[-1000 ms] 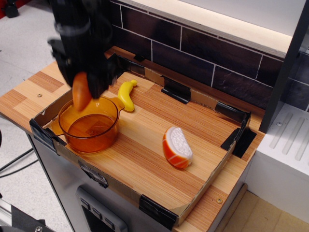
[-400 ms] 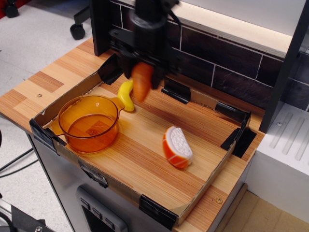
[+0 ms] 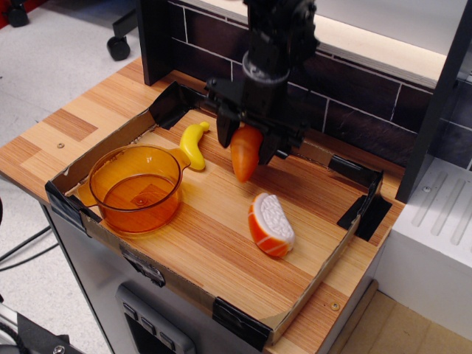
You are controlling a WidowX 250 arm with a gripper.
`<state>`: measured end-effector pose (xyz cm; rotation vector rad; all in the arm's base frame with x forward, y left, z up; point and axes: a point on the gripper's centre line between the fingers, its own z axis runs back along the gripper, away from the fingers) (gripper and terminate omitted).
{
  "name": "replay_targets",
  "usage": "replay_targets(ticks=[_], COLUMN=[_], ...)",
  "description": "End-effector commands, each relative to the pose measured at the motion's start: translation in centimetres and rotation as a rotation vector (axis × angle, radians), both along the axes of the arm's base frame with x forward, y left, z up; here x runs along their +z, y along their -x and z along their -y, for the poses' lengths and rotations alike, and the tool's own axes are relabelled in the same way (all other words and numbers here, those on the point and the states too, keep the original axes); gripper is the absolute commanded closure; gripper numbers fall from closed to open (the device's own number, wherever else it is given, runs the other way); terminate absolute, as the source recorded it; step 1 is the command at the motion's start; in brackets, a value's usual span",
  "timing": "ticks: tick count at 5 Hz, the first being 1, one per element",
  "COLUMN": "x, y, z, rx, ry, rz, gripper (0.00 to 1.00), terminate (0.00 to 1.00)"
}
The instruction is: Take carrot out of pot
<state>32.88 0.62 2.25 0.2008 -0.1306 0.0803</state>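
Observation:
The carrot [image 3: 245, 153] is a small smooth orange cone, held point down in my black gripper [image 3: 249, 144]. The gripper is shut on its upper part and holds it just above the wooden board, right of the banana and behind the sushi toy. The pot [image 3: 137, 188] is a round translucent orange pot with flat side handles. It stands empty at the front left of the board, well to the left of the gripper.
A yellow banana [image 3: 193, 144] lies behind the pot. An orange-and-white sushi toy [image 3: 271, 225] lies in the middle right of the board. A low cardboard rim [image 3: 324, 276] with black corner pieces edges the board. A dark tiled wall [image 3: 346, 88] stands behind.
The gripper has carried the carrot from above the pot's left rim to the right, past the banana, and lowered it toward the board's middle. The pot has stayed in place.

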Motion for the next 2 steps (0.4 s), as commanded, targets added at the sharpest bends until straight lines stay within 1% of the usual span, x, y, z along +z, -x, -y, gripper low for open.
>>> replay_targets(ticks=[1, 2], x=[-0.36, -0.32], y=[-1.24, -1.31], z=[-0.56, -0.7], rx=[0.027, 0.039], ry=[-0.001, 0.009], rz=[0.052, 0.033], gripper=[1.0, 0.0], terminate=[0.0, 0.0])
